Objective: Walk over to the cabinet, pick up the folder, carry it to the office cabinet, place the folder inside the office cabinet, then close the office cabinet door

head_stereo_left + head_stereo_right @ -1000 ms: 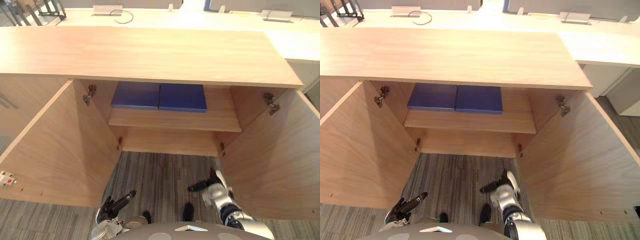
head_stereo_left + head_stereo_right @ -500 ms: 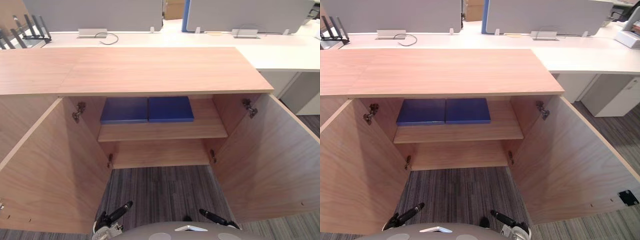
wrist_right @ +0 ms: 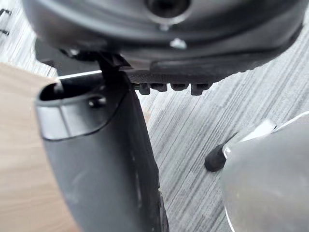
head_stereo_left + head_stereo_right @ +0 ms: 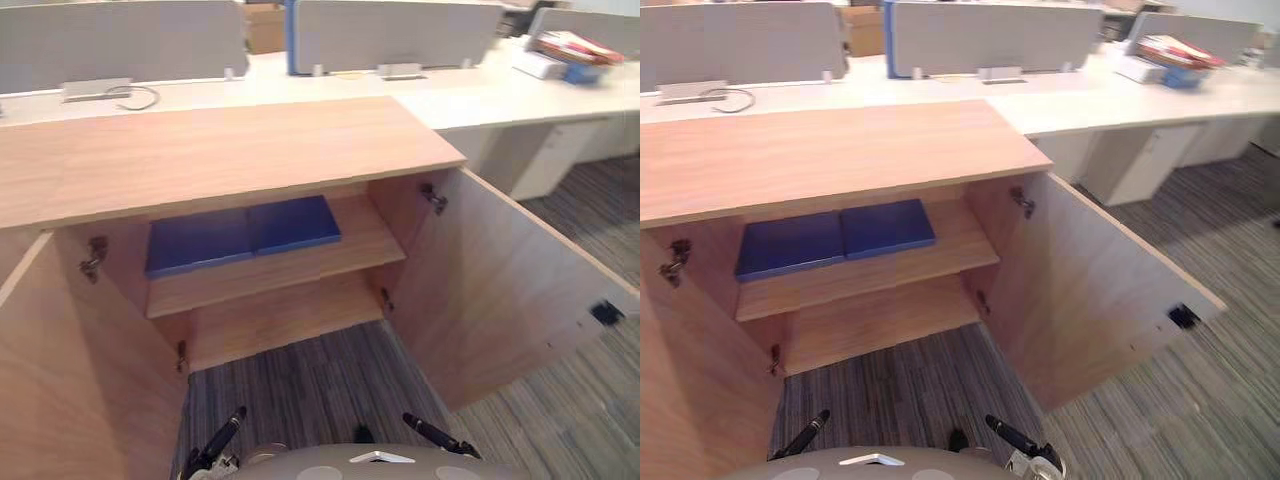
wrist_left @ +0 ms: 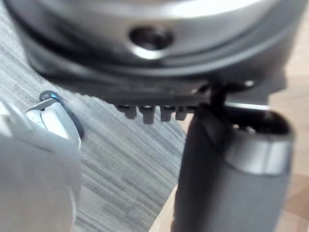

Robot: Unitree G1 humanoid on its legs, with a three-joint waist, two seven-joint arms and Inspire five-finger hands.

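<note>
Two flat blue folders lie side by side on the upper shelf of the open wooden cabinet: one on the left, one on the right. Both cabinet doors stand wide open, the right door swung out over the carpet. My left hand hangs low in front of the cabinet, fingers straight and holding nothing. My right hand hangs low too, open and empty, near the right door's foot. The wrist views show each thumb over grey carpet.
A long white desk with grey screens runs behind the cabinet. Books and papers are stacked at its far right end. A white drawer unit stands under the desk. The left door stands close on my left.
The whole picture has swung to the right and backed off, so the camera moved. My right hand has dropped from beside the right door to low in front of me.
</note>
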